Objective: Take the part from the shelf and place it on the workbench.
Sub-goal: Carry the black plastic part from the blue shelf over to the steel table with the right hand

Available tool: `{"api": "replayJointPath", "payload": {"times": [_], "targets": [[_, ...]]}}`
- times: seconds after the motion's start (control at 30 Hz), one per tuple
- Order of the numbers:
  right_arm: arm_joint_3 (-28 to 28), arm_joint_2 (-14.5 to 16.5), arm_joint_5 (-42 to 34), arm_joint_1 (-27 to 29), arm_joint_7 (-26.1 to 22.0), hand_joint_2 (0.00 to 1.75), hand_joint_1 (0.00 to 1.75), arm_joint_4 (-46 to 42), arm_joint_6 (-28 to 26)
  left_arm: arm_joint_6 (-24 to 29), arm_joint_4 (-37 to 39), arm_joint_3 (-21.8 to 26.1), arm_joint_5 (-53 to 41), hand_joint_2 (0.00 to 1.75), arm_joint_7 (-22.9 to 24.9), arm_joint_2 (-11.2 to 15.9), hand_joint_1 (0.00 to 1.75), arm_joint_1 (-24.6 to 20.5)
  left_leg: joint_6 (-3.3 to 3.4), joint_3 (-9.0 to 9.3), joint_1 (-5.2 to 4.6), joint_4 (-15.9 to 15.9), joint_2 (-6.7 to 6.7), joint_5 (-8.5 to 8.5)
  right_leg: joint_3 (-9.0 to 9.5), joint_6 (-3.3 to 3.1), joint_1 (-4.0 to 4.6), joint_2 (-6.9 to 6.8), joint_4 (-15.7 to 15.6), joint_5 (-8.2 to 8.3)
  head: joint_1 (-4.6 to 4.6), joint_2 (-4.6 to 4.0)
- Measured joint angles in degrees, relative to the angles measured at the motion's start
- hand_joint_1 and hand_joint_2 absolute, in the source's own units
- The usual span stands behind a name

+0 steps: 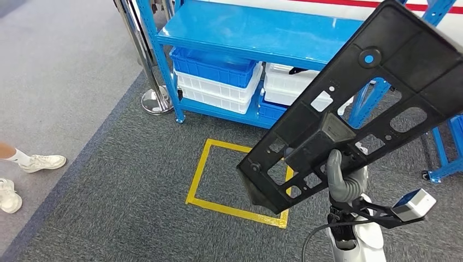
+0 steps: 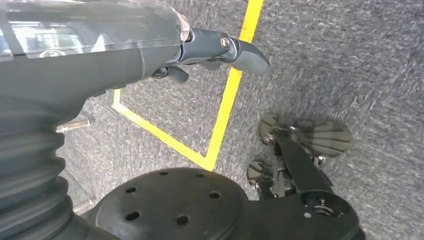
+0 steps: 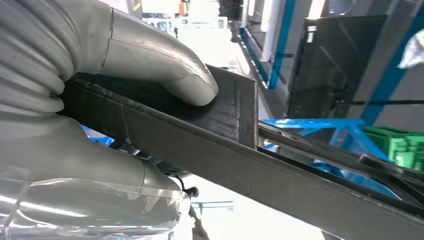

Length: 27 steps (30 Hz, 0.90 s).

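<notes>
The black part (image 1: 360,103), a long flat plastic panel pierced with cut-outs, is held up in the air, tilted, in front of the blue shelf (image 1: 256,30) and above the grey carpet. The right hand (image 1: 345,177) grips it near its lower end, the grey thumb pressed on a raised block of the panel; the right wrist view shows that thumb (image 3: 165,70) lying on the part's edge with the fingers clasped beneath. The left hand (image 2: 200,50) hangs over the floor, fingers loosely curled, grasping nothing. On the carpet lies a yellow taped square (image 1: 235,180). Blue and white bins (image 1: 218,76) sit on the shelf's lower level. A person's white shoes (image 1: 41,162) stand at the left edge.
</notes>
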Motion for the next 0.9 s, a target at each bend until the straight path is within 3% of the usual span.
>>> {"api": "replayJointPath", "payload": {"times": [0.07,0.1,0.13,0.17,0.27,0.33,0.4,0.47,0.53,0.6,0.63,0.67,0.7,0.77,0.83,0.9], "targets": [[0.02,0.3,0.02,-0.14,-0.02,1.75,1.75,0.01,0.0,-0.02,-0.01,0.01,0.09,1.75,-0.38,0.03,0.0,0.0,-0.61,-2.34,0.27,7.22,-0.05,-4.37,-0.69,-0.37,0.09,-0.39,0.02,0.58,-0.13,0.0],[0.02,0.39,0.08,-0.15,0.05,1.75,1.75,0.02,-0.02,-0.02,-0.01,0.02,0.11,1.75,-0.57,0.04,0.0,-0.02,-0.81,-3.1,0.38,10.13,-0.05,-5.48,-1.01,-0.37,0.12,-0.65,0.08,0.82,-0.13,0.0],[0.02,0.44,0.2,-0.14,0.18,1.75,1.75,0.03,-0.04,-0.02,-0.01,0.02,0.11,1.75,-0.71,0.04,0.0,-0.04,-0.93,-3.01,0.46,11.33,-0.04,-5.5,-1.29,-0.34,0.14,-0.92,0.14,1.01,-0.13,0.0],[0.02,0.51,0.36,-0.14,0.36,1.75,1.75,0.04,-0.05,-0.03,-0.01,0.02,0.1,1.75,-0.79,0.05,0.0,-0.02,-0.95,-1.9,0.51,10.4,-0.01,-4.51,-1.51,-0.27,0.15,-1.21,0.23,1.16,-0.13,0.0],[0.02,0.69,0.77,-0.12,0.68,1.75,1.75,-0.03,-0.19,-0.03,0.0,0.02,0.09,1.75,-0.83,0.17,0.0,0.02,-0.33,5.28,0.25,-0.99,1.44,-0.58,-1.82,0.08,0.23,-2.27,0.44,1.46,-0.13,0.0],[0.02,0.77,0.99,-0.09,0.7,1.75,1.75,-0.13,-0.29,-0.03,0.0,0.02,0.09,1.75,-0.82,0.23,0.0,-0.1,0.45,7.45,-0.26,-5.27,2.32,-0.1,-1.92,0.63,0.31,-3.14,0.43,1.8,-0.1,0.0],[0.05,0.84,1.23,-0.05,0.72,1.75,1.75,-0.16,-0.34,-0.03,0.0,0.02,0.09,1.75,-0.74,0.28,0.0,-0.04,1.26,7.14,-0.45,-5.76,1.63,0.38,-1.93,1.34,0.29,-3.95,0.25,2.22,-0.08,0.0],[0.07,0.89,1.37,-0.02,0.7,1.75,1.75,-0.17,-0.34,-0.03,-0.01,0.02,0.11,1.75,-0.65,0.28,0.0,0.09,2.06,6.93,-0.16,-6.46,0.8,1.23,-2.36,2.01,0.18,-2.83,1.2,1.21,-0.05,0.0],[0.08,0.9,1.41,0.1,0.69,1.75,1.75,-0.16,-0.31,-0.03,-0.01,0.02,0.21,1.75,-0.64,0.24,0.0,0.06,2.69,6.55,0.1,-6.86,0.07,2.06,-4.4,2.42,0.08,-0.64,6.01,-2.32,-0.02,0.0],[0.09,0.9,1.42,0.38,0.71,1.75,1.75,-0.04,-0.29,0.0,0.0,0.02,0.34,1.75,-0.71,0.23,0.0,0.03,2.91,5.69,0.07,-6.59,-0.88,2.53,-7.29,2.57,0.06,0.14,13.11,-5.85,-0.03,0.0],[0.09,0.9,1.43,0.5,0.72,1.75,1.75,0.05,-0.27,0.02,0.0,0.02,0.4,1.75,-0.75,0.23,0.0,0.07,2.88,5.25,0.04,-6.36,-1.49,2.7,-7.98,2.61,0.05,0.22,15.18,-6.37,-0.03,0.0],[0.09,0.9,1.44,0.56,0.72,1.75,1.75,0.13,-0.25,0.05,0.0,0.02,0.45,1.75,-0.77,0.22,0.0,0.13,2.8,4.86,0.03,-6.07,-2.09,2.81,-7.6,2.59,0.04,0.26,15.04,-5.73,-0.03,0.0],[0.08,0.9,1.48,0.56,0.72,1.75,1.75,0.17,-0.23,0.08,0.0,0.02,0.5,1.75,-0.78,0.2,0.0,0.18,2.71,4.54,0.04,-5.74,-2.75,2.88,-6.13,2.5,0.02,0.44,12.7,-4.17,-0.03,0.0],[0.08,0.9,1.55,0.47,0.72,1.75,1.75,0.2,-0.21,0.09,-0.01,0.02,0.57,1.75,-0.83,0.12,0.0,0.15,2.42,3.85,0.0,-4.94,-3.97,2.95,-2.09,2.13,-0.08,2.24,5.35,-1.21,-0.03,0.0],[0.09,0.9,1.6,0.45,0.67,1.75,1.75,0.18,-0.21,0.09,-0.02,0.02,0.57,1.75,-0.88,0.07,0.0,0.01,1.87,3.0,0.03,-4.35,-5.04,3.15,-0.16,1.77,-0.1,3.93,1.24,-0.42,-0.05,0.0],[0.11,0.91,1.67,0.45,0.64,1.75,1.75,0.16,-0.22,0.09,-0.01,0.02,0.57,1.75,-0.9,0.09,0.0,0.12,1.08,2.39,0.16,-4.35,-6.12,3.61,-0.23,1.33,-0.07,3.49,0.83,-0.36,-0.07,0.0]]}}
